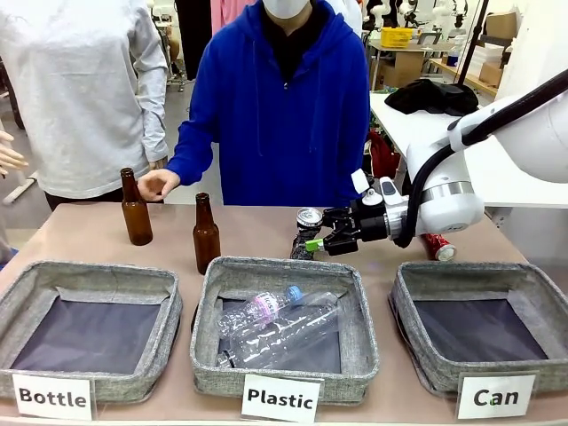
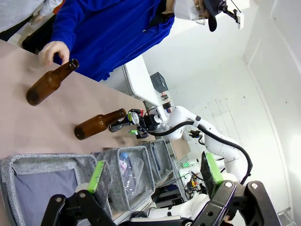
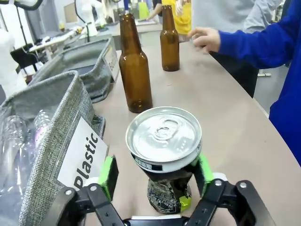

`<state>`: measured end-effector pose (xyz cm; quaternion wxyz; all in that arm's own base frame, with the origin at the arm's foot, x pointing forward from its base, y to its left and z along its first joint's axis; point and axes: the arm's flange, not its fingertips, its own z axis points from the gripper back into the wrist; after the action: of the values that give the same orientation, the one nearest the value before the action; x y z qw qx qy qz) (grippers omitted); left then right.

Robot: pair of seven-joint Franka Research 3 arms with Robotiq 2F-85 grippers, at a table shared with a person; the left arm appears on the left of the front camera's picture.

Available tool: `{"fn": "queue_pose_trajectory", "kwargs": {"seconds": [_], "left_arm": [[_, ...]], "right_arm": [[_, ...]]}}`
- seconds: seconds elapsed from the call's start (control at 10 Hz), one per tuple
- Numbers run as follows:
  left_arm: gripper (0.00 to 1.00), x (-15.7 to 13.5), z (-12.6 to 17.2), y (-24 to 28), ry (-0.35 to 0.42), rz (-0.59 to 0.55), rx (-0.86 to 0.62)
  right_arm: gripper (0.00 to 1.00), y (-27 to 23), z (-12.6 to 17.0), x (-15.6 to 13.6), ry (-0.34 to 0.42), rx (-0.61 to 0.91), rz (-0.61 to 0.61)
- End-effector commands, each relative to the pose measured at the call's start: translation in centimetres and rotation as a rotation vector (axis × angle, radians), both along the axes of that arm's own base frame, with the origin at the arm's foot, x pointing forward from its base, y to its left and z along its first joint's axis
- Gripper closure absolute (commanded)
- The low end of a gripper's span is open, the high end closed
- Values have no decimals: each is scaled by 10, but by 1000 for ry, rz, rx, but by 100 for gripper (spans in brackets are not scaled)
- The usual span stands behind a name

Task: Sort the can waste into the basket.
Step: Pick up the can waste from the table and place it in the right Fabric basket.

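The brown table (image 1: 80, 235) holds three grey baskets in a row at the near edge. The Can basket (image 1: 435, 377) is the one on the robot's right, and it has no can in it yet. The right gripper (image 1: 330, 238) reaches in sideways, low over the table, past the Plastic basket (image 1: 213, 373). Its claw is wide, with one green pad on each side of the black can (image 3: 163, 141). One pad looks like it touches the can, and a small gap shows at the other, so it is not squeezing yet. The left gripper (image 2: 153, 174) is wide too and holds nothing. The black can stands on the table just behind the Plastic basket, near a brown bottle (image 1: 206, 235) and well apart from the Can basket. It stands straight up, so its long way runs up and down, with the shiny silver top facing up and the bottom part crumpled. I think the step now is to grab it. To do that well, the pads should close evenly on the round upper part, not the bent bottom, so the can does not tip or slip. Then it should lift straight up. The red can (image 1: 438, 248) lies behind the Can basket.
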<state>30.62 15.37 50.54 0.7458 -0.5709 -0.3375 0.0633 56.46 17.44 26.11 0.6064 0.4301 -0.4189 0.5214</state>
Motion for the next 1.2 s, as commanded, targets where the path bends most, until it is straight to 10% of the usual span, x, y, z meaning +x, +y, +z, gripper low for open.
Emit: {"fn": "queue_pose_trajectory", "kwargs": {"seconds": [0.0, 0.3, 1.1], "left_arm": [[0, -1, 1, 1, -25, -4, 1], [0, -1, 1, 1, -25, -4, 1], [0, -1, 1, 1, -25, -4, 1]], "right_arm": [[100, 0, 0, 6, -30, 7, 29], [87, 0, 0, 7, -16, 15, 29], [100, -18, 28, 4, -34, 33, 33]]}}
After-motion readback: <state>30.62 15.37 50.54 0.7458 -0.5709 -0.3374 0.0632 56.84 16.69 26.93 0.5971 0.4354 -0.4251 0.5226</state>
